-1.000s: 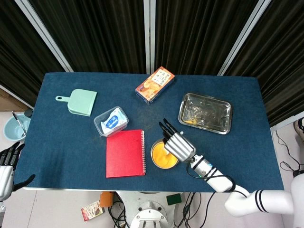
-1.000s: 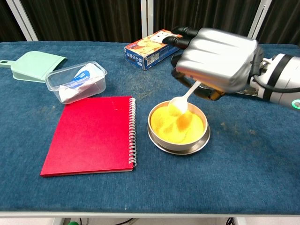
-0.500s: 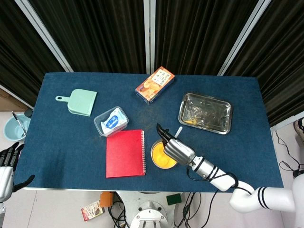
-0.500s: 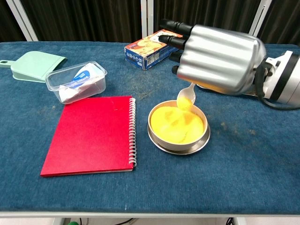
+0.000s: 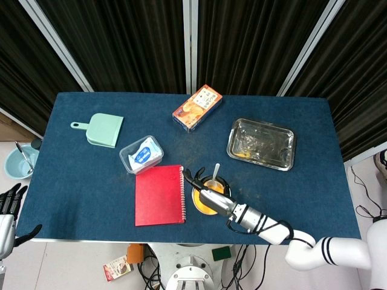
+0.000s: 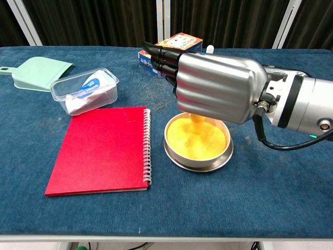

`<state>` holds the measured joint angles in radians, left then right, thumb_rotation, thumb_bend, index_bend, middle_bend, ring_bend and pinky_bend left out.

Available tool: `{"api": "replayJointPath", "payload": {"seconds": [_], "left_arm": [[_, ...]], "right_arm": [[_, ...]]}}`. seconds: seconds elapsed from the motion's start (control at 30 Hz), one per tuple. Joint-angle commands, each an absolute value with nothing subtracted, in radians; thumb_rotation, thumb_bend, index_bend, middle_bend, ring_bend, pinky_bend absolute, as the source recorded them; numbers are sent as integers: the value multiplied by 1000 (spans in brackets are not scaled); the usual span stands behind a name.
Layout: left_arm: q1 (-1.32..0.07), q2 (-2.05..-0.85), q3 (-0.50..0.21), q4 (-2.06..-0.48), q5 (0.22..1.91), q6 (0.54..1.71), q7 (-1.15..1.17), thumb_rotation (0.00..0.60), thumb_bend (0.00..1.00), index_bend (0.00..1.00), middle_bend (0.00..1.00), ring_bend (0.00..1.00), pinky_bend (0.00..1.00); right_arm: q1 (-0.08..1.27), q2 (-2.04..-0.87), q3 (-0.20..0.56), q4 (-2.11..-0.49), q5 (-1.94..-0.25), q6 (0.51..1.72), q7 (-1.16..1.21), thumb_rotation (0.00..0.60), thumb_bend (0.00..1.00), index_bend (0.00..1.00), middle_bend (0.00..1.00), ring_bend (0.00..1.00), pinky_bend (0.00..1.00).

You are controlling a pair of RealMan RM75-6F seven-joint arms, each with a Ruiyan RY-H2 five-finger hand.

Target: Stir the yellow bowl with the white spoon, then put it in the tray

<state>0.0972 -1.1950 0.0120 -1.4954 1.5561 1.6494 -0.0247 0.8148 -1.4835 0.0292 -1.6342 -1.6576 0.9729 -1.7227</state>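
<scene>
The yellow bowl (image 5: 201, 206) is a metal dish of yellow stuff at the table's front centre, beside the red notebook. My right hand (image 5: 209, 193) hangs over it and grips the white spoon (image 5: 216, 171), whose handle sticks up behind the fingers. In the chest view the right hand (image 6: 213, 87) fills the space above the bowl (image 6: 200, 165); only the spoon's handle tip (image 6: 209, 49) shows, and its lower end is hidden. The metal tray (image 5: 263, 123) lies to the back right of the bowl. My left hand (image 5: 7, 210) hangs off the table's front left corner, fingers apart, holding nothing.
A red notebook (image 5: 159, 194) lies left of the bowl. Behind it stands a clear plastic container (image 5: 141, 154), with a green dustpan (image 5: 103, 130) further left. An orange snack box (image 5: 197, 107) sits at the back centre. A blue cup (image 5: 18, 162) stands off the table's left edge.
My right hand has swung left over the bowl and turned, carrying the spoon through the yellow stuff; the handle now points up. My left hand has barely moved.
</scene>
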Motion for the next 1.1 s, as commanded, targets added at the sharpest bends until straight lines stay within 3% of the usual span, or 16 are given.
{"api": "replayJointPath", "payload": {"seconds": [0.03,0.4,0.63,1.1], "left_arm": [[96,-1196,11,-1495,1554,1646,-23,600,116,71,52,80,120],[103,-1202,9,-1490,1552,1655,-30,600,115,71,52,80,120],[103,-1203,9,-1488,1553,1655,-34,600,115,71,52,80,121],[105,-1208,7,-1480,1548,1651,-41,600,115,70,52,80,120]], "right_arm": [[822,-1459,48,-1671,-1637,932,-1789,600,488,746,374,115,0],[775,-1490,53,-1739,-1617,971,-1963,600,477,754,379,116,0],[727,-1520,65,-1776,-1509,1002,-2118,600,477,759,394,123,0],[754,-1538,54,-1792,-1478,988,-2100,600,477,766,444,204,0]]}}
